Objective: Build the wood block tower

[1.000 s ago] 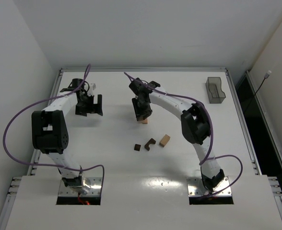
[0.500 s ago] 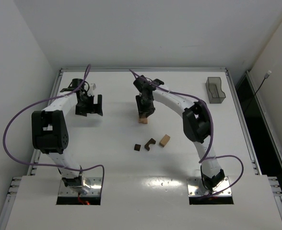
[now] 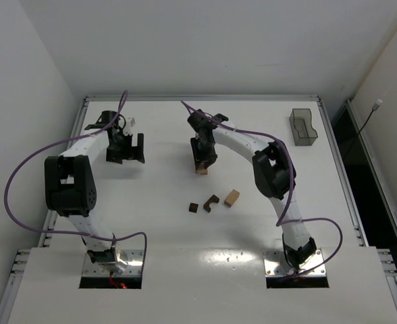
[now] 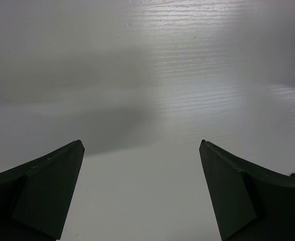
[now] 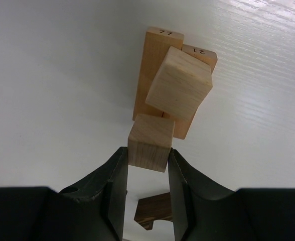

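— While the right gripper (image 5: 147, 153) hangs there with its jaws clamped on that small tan cube (image 5: 148, 143), where is the wood block tower (image 3: 201, 169)?

— Right under it, mid-table, a bit toward the far side. From the wrist view it's two tan planks (image 5: 150, 70) side by side, numbered 77 and 21, with a second tan cube (image 5: 178, 83) sitting on them, twisted off square. I can't tell from here whether the held cube touches the stack or hovers just clear.

— And the left gripper (image 4: 141, 145)?

— Off to the far left, fingers wide apart, nothing between them but bare table (image 4: 187, 75). It's out of this.

— So what worries you?

— That skewed cube. It overhangs the planks at one corner, so I'd say a nudge from the fingers or the held cube could spin it off or tip the whole stack. The footprint looks narrow, too, so a landing slightly off centre may not stay put. And if the jaws open unevenly, one pad could drag the cube sideways on release.

— What's left to place?

— Near side of the tower: a tan block (image 3: 232, 198), the dark arch (image 3: 211, 202) and a small dark cube (image 3: 194, 208), lying close together. The grey tray (image 3: 304, 127) sits far right, well apart.
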You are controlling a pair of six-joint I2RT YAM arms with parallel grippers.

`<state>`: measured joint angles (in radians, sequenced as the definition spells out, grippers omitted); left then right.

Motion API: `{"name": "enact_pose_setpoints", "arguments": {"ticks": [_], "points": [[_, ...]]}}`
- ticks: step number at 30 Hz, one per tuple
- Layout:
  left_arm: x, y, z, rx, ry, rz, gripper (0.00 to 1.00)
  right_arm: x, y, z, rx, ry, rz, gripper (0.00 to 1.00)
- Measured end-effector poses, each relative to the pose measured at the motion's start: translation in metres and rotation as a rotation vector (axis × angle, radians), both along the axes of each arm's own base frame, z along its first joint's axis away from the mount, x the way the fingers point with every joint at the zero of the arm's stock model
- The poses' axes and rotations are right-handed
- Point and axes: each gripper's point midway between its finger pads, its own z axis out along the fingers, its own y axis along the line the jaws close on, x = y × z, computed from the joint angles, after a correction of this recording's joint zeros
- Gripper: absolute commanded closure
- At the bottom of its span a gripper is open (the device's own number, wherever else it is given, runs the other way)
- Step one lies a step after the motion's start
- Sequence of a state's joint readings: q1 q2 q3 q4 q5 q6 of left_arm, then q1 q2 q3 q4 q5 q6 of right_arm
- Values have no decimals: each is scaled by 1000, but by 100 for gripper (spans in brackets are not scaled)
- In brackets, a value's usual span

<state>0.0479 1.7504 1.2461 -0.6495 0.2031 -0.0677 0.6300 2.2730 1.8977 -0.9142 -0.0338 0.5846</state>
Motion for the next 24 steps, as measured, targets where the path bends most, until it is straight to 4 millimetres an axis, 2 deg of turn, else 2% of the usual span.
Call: {"name": "enact_pose_setpoints", "arguments": {"ticks": [5,24], "points": [[0,0,-1,0,4,0,0,1,-2,-10,-11,16,-5,100],[-2,0,-11,-1,31,0,0,9,-3,-9,-10,-1,-14,100]]}}
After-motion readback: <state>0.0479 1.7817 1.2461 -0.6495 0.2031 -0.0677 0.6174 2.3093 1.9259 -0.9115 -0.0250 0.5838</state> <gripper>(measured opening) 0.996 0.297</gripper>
